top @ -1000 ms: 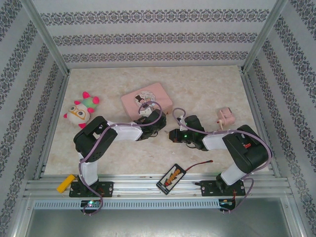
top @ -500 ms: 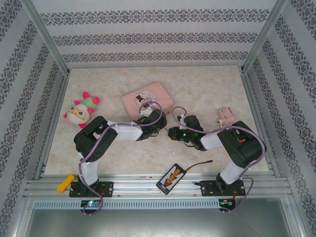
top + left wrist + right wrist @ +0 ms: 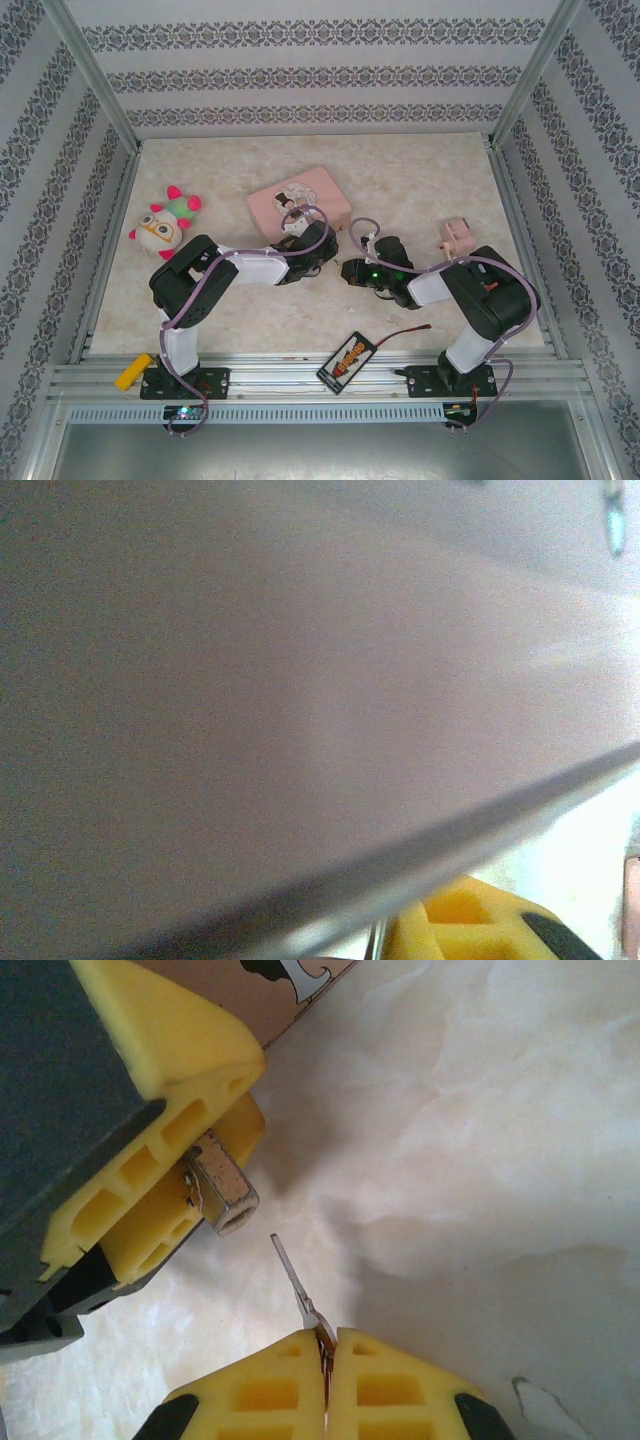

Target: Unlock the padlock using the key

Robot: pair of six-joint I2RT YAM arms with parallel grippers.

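Note:
In the right wrist view my right gripper (image 3: 328, 1348) is shut on the key (image 3: 293, 1275). Its thin grey blade points up and left at the padlock (image 3: 224, 1192), stopping a short gap from the padlock's end face. The left gripper's yellow fingers (image 3: 160, 1130) are shut on the small metallic padlock and hold it just off the table, beside the pink tin (image 3: 270, 1000). From above, the left gripper (image 3: 325, 250) and right gripper (image 3: 347, 268) nearly meet in front of the pink tin (image 3: 298, 200); padlock and key are too small to see there. The blurred tin wall (image 3: 300, 680) looms in the left wrist view, a yellow finger (image 3: 460, 925) below it.
A plush toy (image 3: 165, 222) lies at the left and a small pink box (image 3: 457, 238) at the right. A printed card (image 3: 345, 362) with a red wire (image 3: 400, 335) lies near the front edge, and a yellow piece (image 3: 135, 372) sits on the front rail.
The right arm's elbow has crept left, but its gripper and the key have barely moved. The left arm has stayed in place.

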